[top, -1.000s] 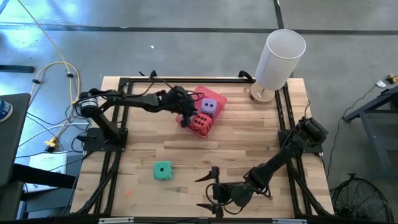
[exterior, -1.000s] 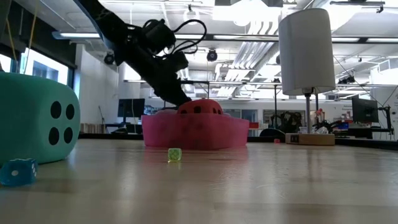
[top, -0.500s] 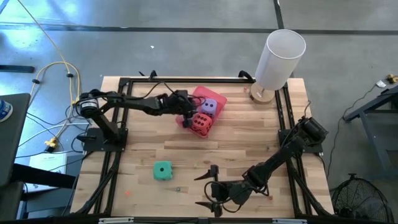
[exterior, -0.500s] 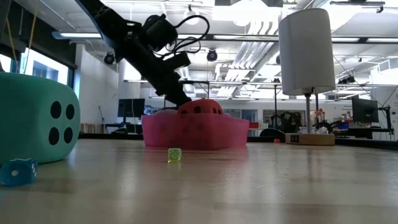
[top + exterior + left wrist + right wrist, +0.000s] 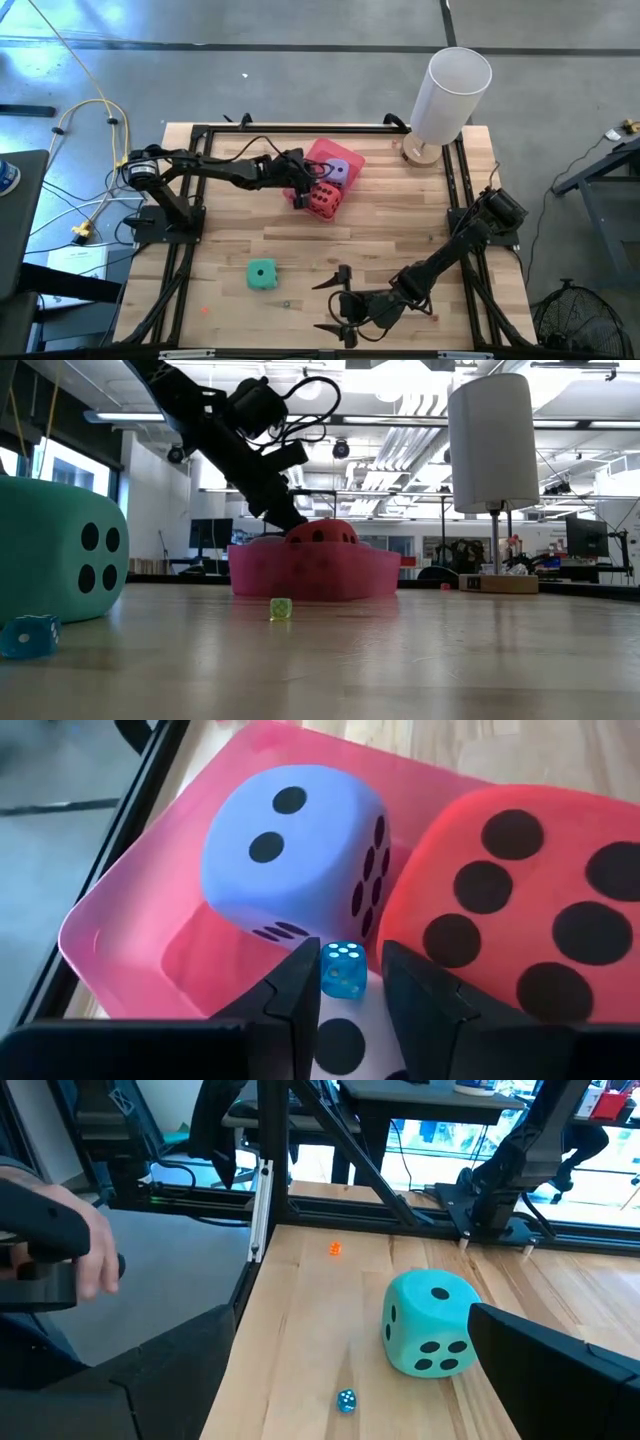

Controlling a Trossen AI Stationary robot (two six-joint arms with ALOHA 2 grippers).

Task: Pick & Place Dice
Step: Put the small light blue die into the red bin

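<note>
Currently the left gripper (image 5: 345,982), over the flat pink rectangular tray (image 5: 322,153) at 12 o'clock on the table, has its fingers narrowly parted around a small translucent blue die (image 5: 342,968); contact cannot be confirmed. The tray holds the soft purple cube (image 5: 290,860), soft red cube (image 5: 520,900) and a pale cube (image 5: 345,1040). The teal green cube (image 5: 262,274) sits at 7 o'clock. These cubes probably compress; grip opposite flat faces. The right gripper (image 5: 333,304) waits at 6 o'clock, fingers spread.
</note>
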